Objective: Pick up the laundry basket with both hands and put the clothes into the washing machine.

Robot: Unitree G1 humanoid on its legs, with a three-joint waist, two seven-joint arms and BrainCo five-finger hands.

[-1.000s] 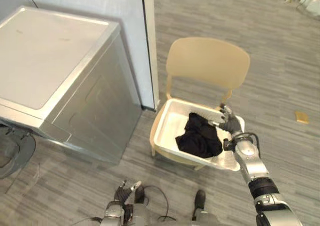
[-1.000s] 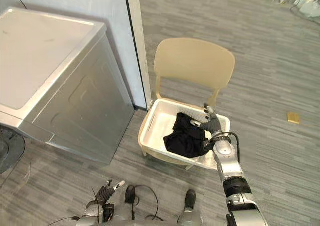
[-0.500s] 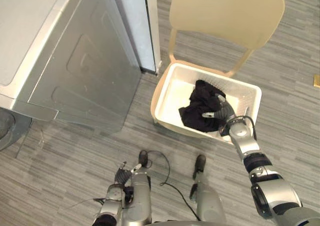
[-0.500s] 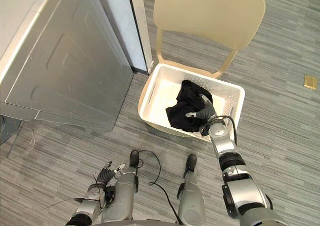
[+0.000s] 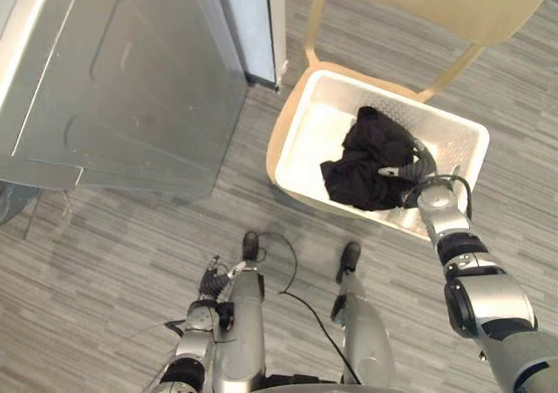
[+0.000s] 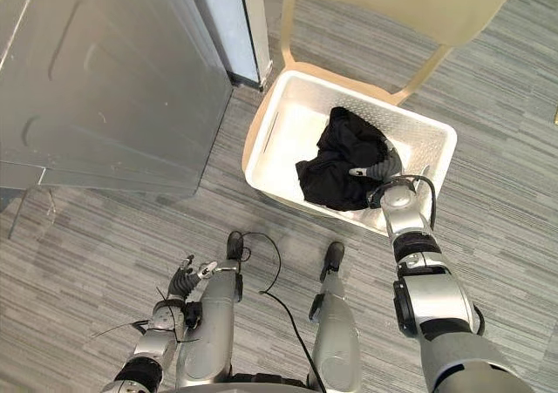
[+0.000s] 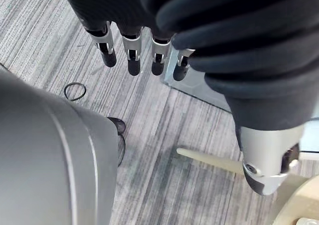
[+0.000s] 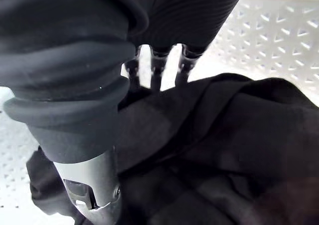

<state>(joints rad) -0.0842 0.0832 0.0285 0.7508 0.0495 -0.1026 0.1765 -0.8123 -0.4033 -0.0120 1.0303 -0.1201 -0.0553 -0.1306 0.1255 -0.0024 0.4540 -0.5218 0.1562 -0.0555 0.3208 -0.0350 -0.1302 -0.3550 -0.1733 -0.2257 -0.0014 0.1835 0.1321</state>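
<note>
Basket on the chair, seen from my head camera: the white laundry tub sits on the beige seat, whose edge shows along the tub's near-left side. The chair's back rises at the far side.

Black clothes lie bunched in the middle of the basket, with the left end of its floor bare. They have not gone into the washer, which stands to the left of the chair, apart from it, its grey side panel facing me.

My right hand reaches over the basket's near rim and rests on the top of the dark heap. My right wrist camera shows black cloth folded up around the hand, against the perforated white wall. I cannot tell whether it has hold of the cloth.

My left hand hangs low at my left side, well apart from the basket and touching nothing. My left wrist camera shows its fingers straight and relaxed in a row above the grey striped floor, holding nothing.
</note>
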